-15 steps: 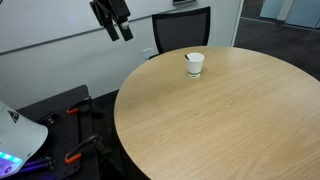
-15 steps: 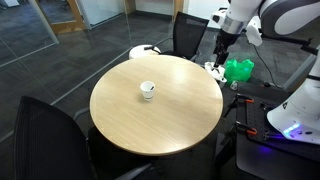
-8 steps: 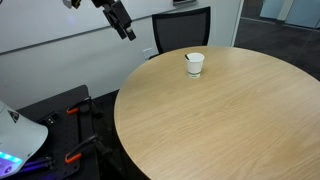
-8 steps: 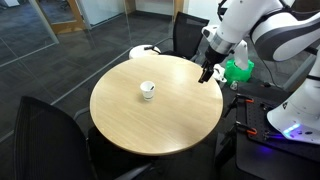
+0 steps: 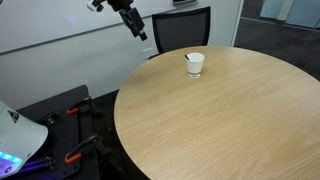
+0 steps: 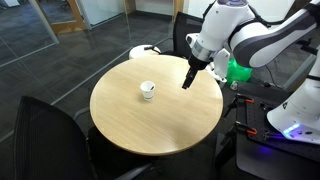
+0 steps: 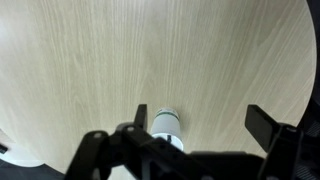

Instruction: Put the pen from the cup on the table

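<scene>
Robot hand (image 6: pixel 186 83), fingers wide apart and empty, hovers over the round desk (image 6: pixel 160 125), well apart from the white cup (image 6: pixel 147 90) holding the pen (image 5: pixel 190 57). A clumsy grab could topple the cup.

The pincer (image 6: pixel 187 82) is matt black and narrow, its angular fingers (image 7: pixel 270 123) black too. Just behind it the arm (image 6: pixel 228 28) turns glossy white, with fat rounded segments and darker grey bands at the joints.
</scene>
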